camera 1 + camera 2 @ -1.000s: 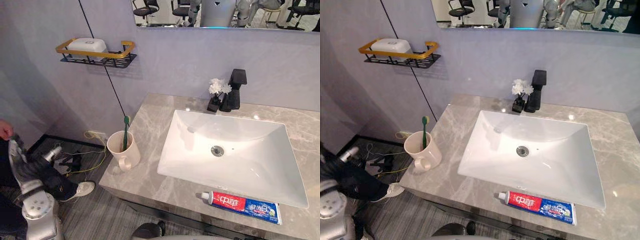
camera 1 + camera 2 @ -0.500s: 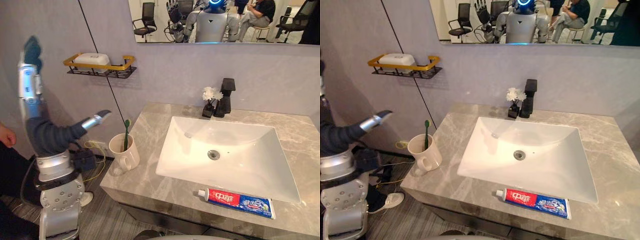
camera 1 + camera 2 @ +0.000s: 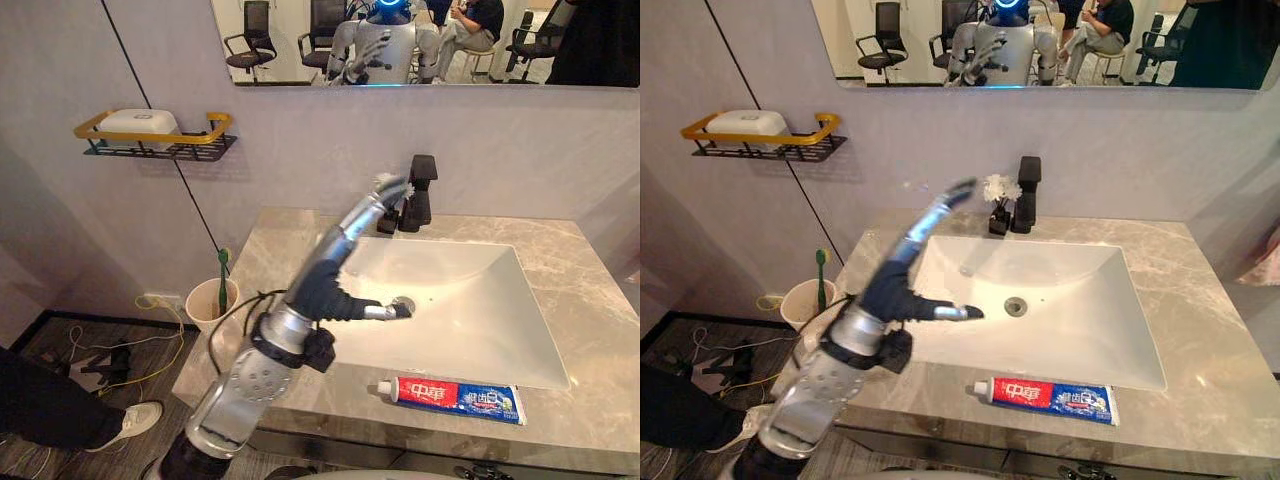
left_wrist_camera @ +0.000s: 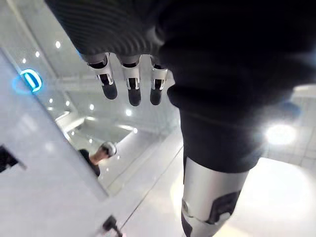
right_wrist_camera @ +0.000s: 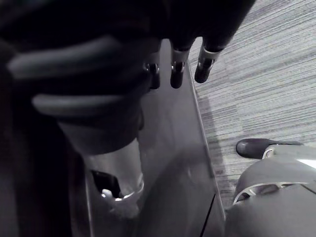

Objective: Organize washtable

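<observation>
Toothpaste tube (image 3: 455, 395): flat, glossy, lying lengthwise on the counter strip at the basin's 6 o'clock. White cap to the left, then a red panel, then a blue one. White lettering on both panels, not read off. Nothing is touching it.

Counter (image 3: 580, 260): polished grey stone with pale veins, square edges.

Basin (image 3: 480, 300): white, glossy, rectangular, with sloping walls. A round metal drain (image 3: 1015, 306) sits near its middle.

Faucet (image 3: 420, 190): matte black and blocky, at the basin's 12 o'clock. Just beside it, toward 11 o'clock, a white flower (image 3: 997, 188) in a small dark holder.

Cup (image 3: 800, 305): cream, smooth, round, at the counter's 9 o'clock edge. A green toothbrush (image 3: 222, 280) stands upright in it.

Wall shelf (image 3: 150, 140): black wire with a yellow rail, toward 10 o'clock. It holds a white rounded soap block (image 3: 135, 122). The wall is plain matte grey. A mirror (image 3: 300, 40) hangs across the top.

Left hand (image 3: 335, 265): raised over the 9 o'clock side of the basin, fingers stretched straight toward the faucet, thumb out toward the drain. It holds nothing. Its wrist view gives the same reading.

Right hand (image 5: 176, 74): seen in its own wrist view above grey ribbed carpet. Fingers hang loose and grip nothing.

A person's pale shoe (image 3: 125, 420) rests on the floor at 8 o'clock.
</observation>
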### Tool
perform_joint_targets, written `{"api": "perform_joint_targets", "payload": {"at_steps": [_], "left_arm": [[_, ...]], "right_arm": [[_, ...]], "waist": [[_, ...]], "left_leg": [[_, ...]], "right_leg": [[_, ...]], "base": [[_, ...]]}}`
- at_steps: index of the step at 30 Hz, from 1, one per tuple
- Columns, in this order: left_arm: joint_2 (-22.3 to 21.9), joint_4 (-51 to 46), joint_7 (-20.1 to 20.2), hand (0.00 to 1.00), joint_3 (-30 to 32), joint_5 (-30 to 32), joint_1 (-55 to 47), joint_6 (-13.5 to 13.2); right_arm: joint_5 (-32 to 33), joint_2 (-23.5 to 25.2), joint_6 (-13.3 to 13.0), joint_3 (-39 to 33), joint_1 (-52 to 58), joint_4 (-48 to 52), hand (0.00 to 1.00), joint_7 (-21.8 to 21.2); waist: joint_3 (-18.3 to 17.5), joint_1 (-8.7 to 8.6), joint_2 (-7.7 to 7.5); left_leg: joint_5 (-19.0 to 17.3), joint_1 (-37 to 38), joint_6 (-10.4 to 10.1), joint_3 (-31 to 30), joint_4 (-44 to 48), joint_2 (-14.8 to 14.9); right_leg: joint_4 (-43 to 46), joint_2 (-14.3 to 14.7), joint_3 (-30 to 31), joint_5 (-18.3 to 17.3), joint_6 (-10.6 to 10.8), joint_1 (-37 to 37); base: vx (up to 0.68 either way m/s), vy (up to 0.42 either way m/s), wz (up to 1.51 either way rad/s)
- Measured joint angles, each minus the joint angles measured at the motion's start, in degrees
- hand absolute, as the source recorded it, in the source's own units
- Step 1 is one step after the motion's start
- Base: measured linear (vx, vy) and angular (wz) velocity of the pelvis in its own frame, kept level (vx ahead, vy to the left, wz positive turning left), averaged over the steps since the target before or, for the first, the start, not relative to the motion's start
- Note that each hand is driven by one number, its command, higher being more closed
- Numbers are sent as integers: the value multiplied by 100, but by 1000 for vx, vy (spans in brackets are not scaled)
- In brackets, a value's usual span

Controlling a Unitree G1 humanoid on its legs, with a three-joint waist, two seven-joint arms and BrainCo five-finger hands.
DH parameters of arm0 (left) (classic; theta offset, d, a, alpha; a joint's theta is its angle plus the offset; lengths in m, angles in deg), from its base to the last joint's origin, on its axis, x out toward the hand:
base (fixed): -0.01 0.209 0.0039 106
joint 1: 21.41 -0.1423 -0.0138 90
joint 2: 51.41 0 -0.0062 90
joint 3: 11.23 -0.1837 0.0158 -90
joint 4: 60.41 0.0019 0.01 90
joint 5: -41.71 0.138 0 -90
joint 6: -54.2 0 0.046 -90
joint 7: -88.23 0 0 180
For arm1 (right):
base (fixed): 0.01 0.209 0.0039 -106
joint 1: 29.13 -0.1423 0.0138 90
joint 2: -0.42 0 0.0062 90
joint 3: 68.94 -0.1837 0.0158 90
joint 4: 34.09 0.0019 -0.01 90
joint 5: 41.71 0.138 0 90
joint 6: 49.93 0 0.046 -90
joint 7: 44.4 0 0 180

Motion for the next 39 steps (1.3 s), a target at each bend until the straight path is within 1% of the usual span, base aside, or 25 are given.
{"api": "perform_joint_targets", "payload": {"at_steps": [2,4,6,11,14,19,22,23,28,30,33,39], "left_arm": [[-103,378,71,0,-280,115,127,30],[-143,552,139,0,-449,269,221,58],[-147,675,235,0,-610,340,232,77],[-239,1050,241,0,-774,595,352,151],[-243,1090,245,0,-884,716,350,151],[-249,1243,248,0,-888,847,319,148],[-221,1414,300,0,-862,966,189,144],[-220,1509,355,0,-861,1014,109,146],[-202,1619,359,0,-807,1163,-154,147],[-169,1676,359,0,-753,1222,-287,150],[-172,1676,358,0,-680,1286,-373,131],[-206,1676,351,0,-594,1385,-499,129]], "right_arm": [[-2,34,29,3,-74,-5,0,-1],[-4,36,33,4,-113,-5,0,-1],[-4,45,35,9,-190,-4,0,2],[-4,58,33,9,-277,-1,0,7],[-4,59,33,9,-300,-2,0,9],[-9,59,30,8,-332,-2,0,11],[-11,55,25,2,-393,-1,0,19],[-14,50,24,2,-399,0,0,23],[-74,-14,25,-4,-417,2,0,67],[-85,-15,36,0,-410,0,0,84],[-192,-23,38,30,-426,0,0,90],[-256,-62,38,40,-469,-3,0,96]], "waist": [[33,-21,-51],[51,-47,-81],[74,-146,-117],[84,-142,-133],[100,-143,-148],[148,-144,-188],[332,-150,-171],[338,-152,-153],[447,-161,-76],[528,-208,-68],[575,-280,-64],[610,-284,-24]], "left_leg": [[0,7,0,4,1,7],[0,5,0,5,-1,8],[-1,13,2,36,-9,10],[-2,17,3,152,-40,35],[-2,18,3,162,-39,36],[-1,31,2,162,-78,43],[-1,211,0,167,-183,44],[-1,211,-1,168,-202,45],[-1,212,0,135,-211,35],[-2,266,0,85,-214,16],[-9,299,7,47,-224,1],[-10,304,8,34,-222,-3]], "right_leg": [[1,7,66,6,-7,-3],[0,8,92,17,-9,-8],[-1,5,129,28,-5,-18],[-1,10,251,82,6,-84],[-1,9,267,91,12,-88],[-1,11,273,91,12,-87],[-64,10,285,93,15,16],[-89,13,288,96,17,15],[-124,13,256,99,16,32],[-201,12,210,105,17,145],[-249,8,202,109,19,200],[-281,8,207,143,20,214]], "base": [[34,-2,-15],[24,3,-11],[-1,13,-8],[-26,18,-13],[-10,5,-2],[0,0,0],[-10,0,-2],[0,0,0],[40,-3,2],[63,-7,9],[27,-2,3],[3,1,-1]]}}
